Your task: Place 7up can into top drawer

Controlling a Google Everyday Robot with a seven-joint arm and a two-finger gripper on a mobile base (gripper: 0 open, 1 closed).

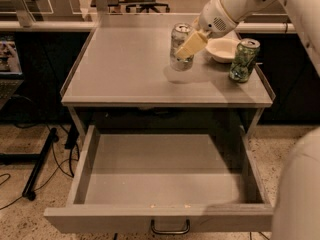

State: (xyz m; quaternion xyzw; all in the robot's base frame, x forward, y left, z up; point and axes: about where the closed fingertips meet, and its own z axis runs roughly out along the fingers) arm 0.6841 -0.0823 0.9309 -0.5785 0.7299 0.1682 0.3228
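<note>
Tool point(186, 46) holds 7up can point(177, 38) behind top drawer point(125, 219)

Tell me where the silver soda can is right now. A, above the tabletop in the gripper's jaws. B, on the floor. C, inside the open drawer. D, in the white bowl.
A: the silver can is a little above the tabletop, left of the bowl, with the gripper and its jaws clamped on it, while the open drawer below holds no can.
</note>
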